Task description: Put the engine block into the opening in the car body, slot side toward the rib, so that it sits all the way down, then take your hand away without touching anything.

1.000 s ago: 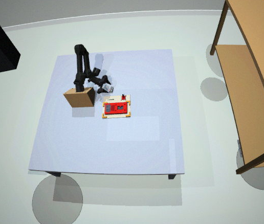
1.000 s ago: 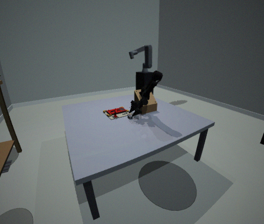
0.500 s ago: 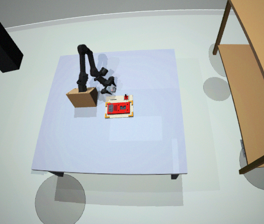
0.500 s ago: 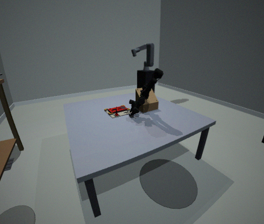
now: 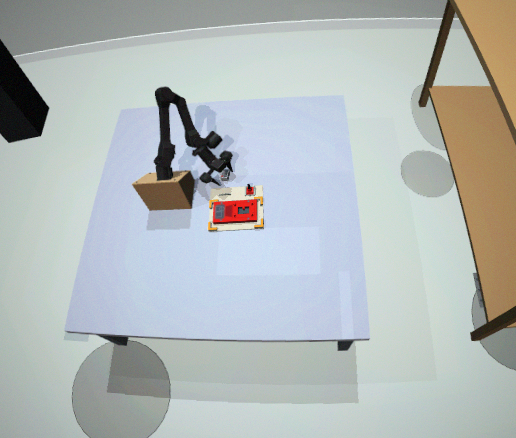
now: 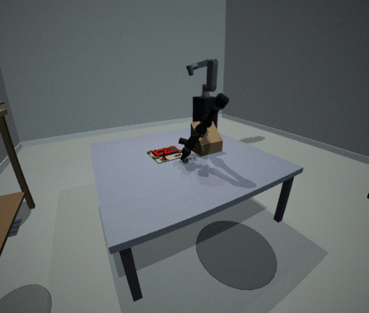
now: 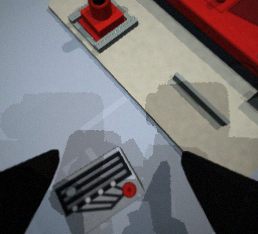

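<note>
Hand (image 5: pixel 220 171) (image 7: pixel 122 156) hovering, fingers spread apart, gripping nothing. Engine block (image 5: pixel 225 175) (image 7: pixel 100 186) lying on table (image 5: pixel 191 280) (image 6: pixel 176 186), beside cream board (image 5: pixel 236 194) (image 6: pixel 159 160) (image 7: pixel 128 70). Red post piece (image 5: pixel 249 190) (image 6: pixel 164 158) (image 7: pixel 101 17) standing on board, near red car body (image 5: pixel 226 212) (image 6: pixel 166 151) (image 7: pixel 223 35).

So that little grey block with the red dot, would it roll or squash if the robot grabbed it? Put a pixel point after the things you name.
Probably neither: the grey block (image 5: pixel 225 174) (image 7: pixel 99 183) has flat faces and straight edges, so it looks stiff and unlikely to roll. It may slide if nudged.
</note>
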Controlling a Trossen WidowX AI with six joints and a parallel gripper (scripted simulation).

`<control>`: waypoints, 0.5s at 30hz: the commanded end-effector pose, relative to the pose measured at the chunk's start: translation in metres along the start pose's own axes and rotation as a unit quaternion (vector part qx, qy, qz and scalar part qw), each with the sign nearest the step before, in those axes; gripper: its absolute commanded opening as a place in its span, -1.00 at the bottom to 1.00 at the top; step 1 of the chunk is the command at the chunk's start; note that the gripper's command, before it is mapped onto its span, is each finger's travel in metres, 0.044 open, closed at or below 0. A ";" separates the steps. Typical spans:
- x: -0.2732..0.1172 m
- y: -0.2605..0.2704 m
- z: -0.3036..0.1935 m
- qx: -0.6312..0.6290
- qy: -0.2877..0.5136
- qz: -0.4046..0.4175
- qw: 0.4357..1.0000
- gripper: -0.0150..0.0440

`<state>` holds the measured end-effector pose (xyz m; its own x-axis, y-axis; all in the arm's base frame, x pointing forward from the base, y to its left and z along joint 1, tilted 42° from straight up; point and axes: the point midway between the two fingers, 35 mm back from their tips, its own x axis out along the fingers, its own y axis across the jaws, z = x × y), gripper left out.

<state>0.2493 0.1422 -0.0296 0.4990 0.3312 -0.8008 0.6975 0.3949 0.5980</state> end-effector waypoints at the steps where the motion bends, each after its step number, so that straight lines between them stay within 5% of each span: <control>1: 0.000 0.001 0.001 0.049 0.024 -0.019 0.998 1.00; 15: -0.012 0.002 0.005 0.232 0.108 -0.092 0.962 1.00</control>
<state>0.2477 0.1363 -0.0239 0.3018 0.4467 -0.8422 0.9105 0.1270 0.3936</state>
